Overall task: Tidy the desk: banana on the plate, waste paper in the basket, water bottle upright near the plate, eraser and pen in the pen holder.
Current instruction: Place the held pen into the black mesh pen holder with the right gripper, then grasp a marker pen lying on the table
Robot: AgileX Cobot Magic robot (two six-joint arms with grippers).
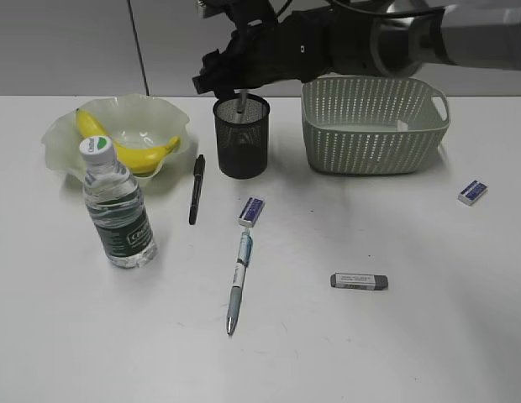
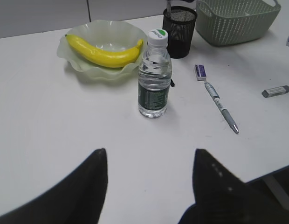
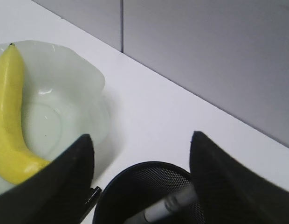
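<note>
- While right gripper hovers over pen holder, jaws spread, holding nothing; grey pen stands inside.
- Left gripper: jaws apart, empty.
- Banana on plate; water bottle upright beside it.

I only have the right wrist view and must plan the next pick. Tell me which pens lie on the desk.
Observer: A black pen beside the pen holder, and a blue-white pen nearer the front.
Operator: List the erasers.
Observer: Three: a small eraser at the blue-white pen's top end, a grey eraser, and a far eraser right of the basket.
Operator: Report the bottle.
Observer: The water bottle stands upright before the plate.
</note>
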